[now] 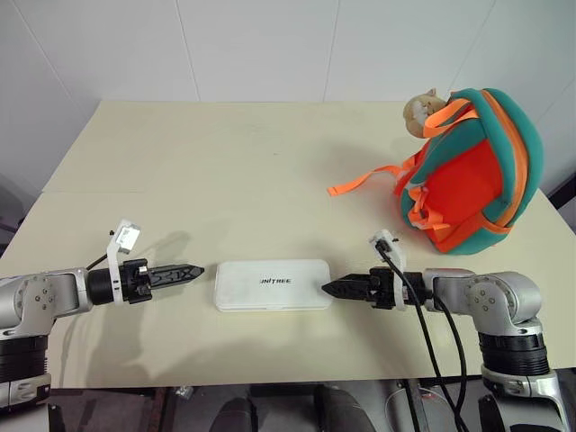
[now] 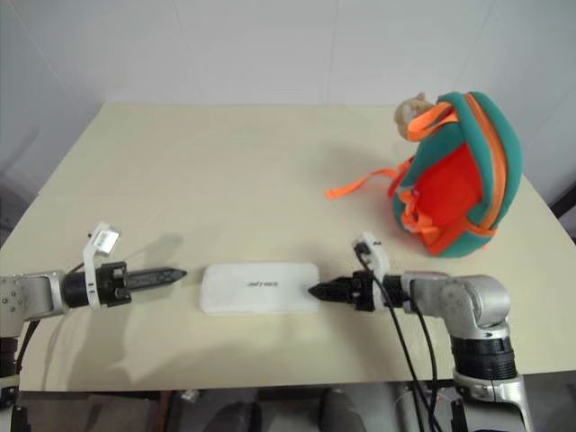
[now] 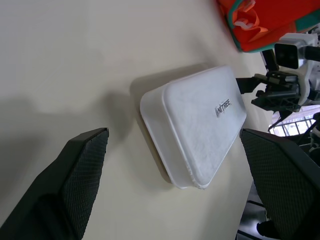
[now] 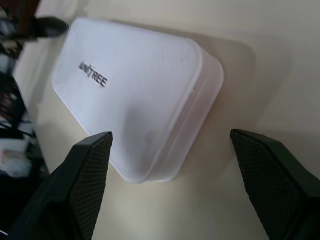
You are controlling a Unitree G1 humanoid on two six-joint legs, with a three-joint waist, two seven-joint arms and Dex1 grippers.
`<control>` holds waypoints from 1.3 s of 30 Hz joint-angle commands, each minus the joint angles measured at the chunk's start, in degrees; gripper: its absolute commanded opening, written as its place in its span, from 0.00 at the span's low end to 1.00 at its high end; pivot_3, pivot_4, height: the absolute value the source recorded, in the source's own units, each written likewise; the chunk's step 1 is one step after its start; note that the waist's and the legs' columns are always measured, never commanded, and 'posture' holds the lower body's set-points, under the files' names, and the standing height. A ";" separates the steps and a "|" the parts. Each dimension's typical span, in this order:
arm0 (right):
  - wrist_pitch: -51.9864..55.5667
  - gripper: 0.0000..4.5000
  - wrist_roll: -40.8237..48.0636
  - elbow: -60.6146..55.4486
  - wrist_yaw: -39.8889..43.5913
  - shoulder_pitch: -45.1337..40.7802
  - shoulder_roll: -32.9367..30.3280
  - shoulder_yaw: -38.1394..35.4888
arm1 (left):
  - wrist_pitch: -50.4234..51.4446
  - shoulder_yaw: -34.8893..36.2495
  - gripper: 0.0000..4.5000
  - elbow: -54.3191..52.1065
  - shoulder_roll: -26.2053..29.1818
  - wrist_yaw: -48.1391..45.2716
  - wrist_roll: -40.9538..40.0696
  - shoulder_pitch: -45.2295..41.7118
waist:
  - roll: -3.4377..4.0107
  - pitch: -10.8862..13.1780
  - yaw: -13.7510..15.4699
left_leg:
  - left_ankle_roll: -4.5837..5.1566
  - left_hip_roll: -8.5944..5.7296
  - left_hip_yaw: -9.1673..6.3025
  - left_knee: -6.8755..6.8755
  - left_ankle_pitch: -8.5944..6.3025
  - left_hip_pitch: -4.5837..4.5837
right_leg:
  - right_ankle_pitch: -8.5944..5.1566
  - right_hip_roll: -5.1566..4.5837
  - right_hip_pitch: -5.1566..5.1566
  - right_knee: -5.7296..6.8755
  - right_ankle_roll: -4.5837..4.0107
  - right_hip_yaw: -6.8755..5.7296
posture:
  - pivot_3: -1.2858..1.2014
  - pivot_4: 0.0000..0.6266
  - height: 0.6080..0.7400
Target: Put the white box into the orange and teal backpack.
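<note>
The white box (image 1: pixel 273 284) lies flat on the beige table (image 1: pixel 225 171) near its front edge, dark lettering on top. My left gripper (image 1: pixel 200 271) points at the box's left end from just beside it, fingers open with nothing between them. My right gripper (image 1: pixel 326 289) points at the box's right end, very close to it, also open and empty. In the wrist views the box (image 3: pixel 197 125) (image 4: pixel 135 95) sits ahead of the spread fingers (image 3: pixel 82 170) (image 4: pixel 92 170). The orange and teal backpack (image 1: pixel 472 171) stands at the back right, with a tan plush toy (image 1: pixel 423 112) on top.
An orange strap (image 1: pixel 360 183) trails from the backpack across the table toward the middle. A black cable (image 1: pixel 441 342) hangs off my right wrist over the table's front edge. White walls rise behind the table.
</note>
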 commanded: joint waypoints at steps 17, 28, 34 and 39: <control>-4.80 1.00 -0.58 1.86 -0.12 -2.37 1.49 3.05 | 5.81 -6.66 1.00 1.78 -1.13 0.38 -2.72 -3.80 | 0.00 0.00 0.01 | -0.03 0.01 0.03 -0.03 -0.02 -0.01 | 0.00 -0.01 -0.03 -0.01 -0.01 0.04 | 0.52 0.24 1.00; -10.06 1.00 -2.96 -8.08 1.65 2.09 -8.72 3.18 | 2.42 -6.45 1.00 3.02 3.75 -0.77 -1.50 -3.84 | 0.00 0.00 0.12 | -0.06 0.01 0.04 -0.09 -0.04 -0.07 | -0.01 -0.06 -0.09 -0.18 -0.02 0.04 | 0.52 0.24 1.00; -24.11 1.00 -13.68 -11.01 -0.20 4.25 -14.73 5.79 | 2.65 -5.85 1.00 3.93 3.20 -2.27 -2.92 -2.61 | 0.00 0.00 0.04 | -0.06 -0.01 0.06 -0.08 -0.05 -0.08 | -0.01 -0.05 -0.08 -0.23 -0.02 0.04 | 0.52 0.24 1.00; -31.44 1.00 -22.21 -8.08 -1.41 4.71 -14.78 11.21 | 3.83 -5.84 1.00 4.51 1.77 -1.83 -3.59 -2.57 | 0.00 0.00 0.11 | -0.06 0.04 0.08 -0.07 -0.05 -0.07 | -0.02 0.02 -0.10 -0.17 -0.04 0.05 | 0.52 0.24 1.00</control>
